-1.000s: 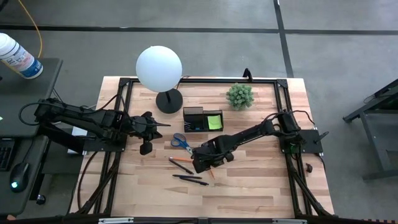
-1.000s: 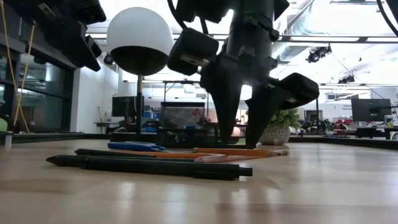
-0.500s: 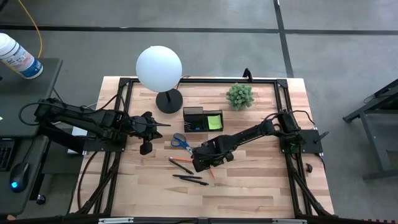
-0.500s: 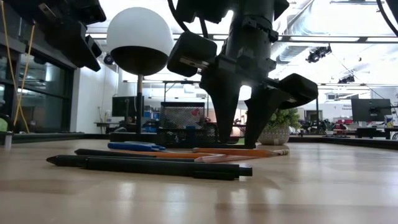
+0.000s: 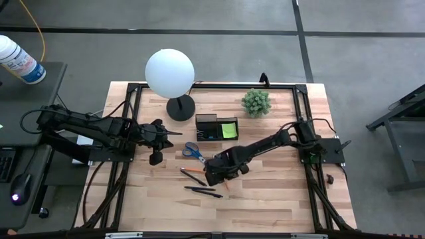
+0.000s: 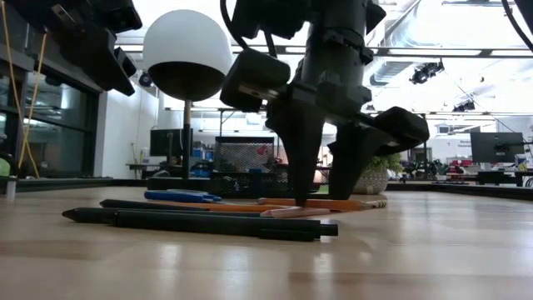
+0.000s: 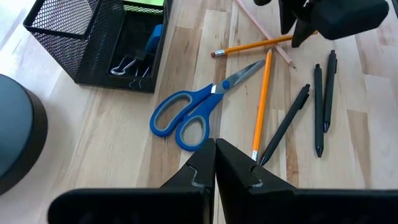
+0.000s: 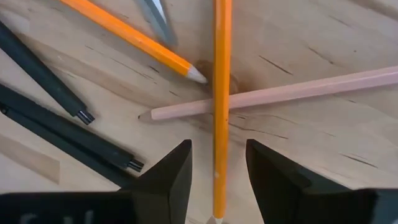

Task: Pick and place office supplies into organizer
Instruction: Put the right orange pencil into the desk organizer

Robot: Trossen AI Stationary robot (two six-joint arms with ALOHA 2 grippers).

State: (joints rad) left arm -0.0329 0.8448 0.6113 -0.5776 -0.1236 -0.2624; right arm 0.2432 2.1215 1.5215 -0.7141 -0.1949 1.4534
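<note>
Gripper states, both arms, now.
Left gripper: shut, empty, above the scissors.
Right gripper: open, fingers straddling an orange pencil, not yet gripping.

organizer (image 7: 93,43) cut off at edge, lamp base (image 7: 18,149) partly cropped

Bright, even light falls from overhead, and the pale wood tabletop (image 5: 265,192) throws only short, soft shadows. Looking level across it, the ceiling and windows behind blow out to white glare, so the right arm's tool (image 6: 321,179) reads as a dark silhouette. The nearest boards blur. Up close, the orange pencil (image 8: 221,93) looks crisp.
</note>
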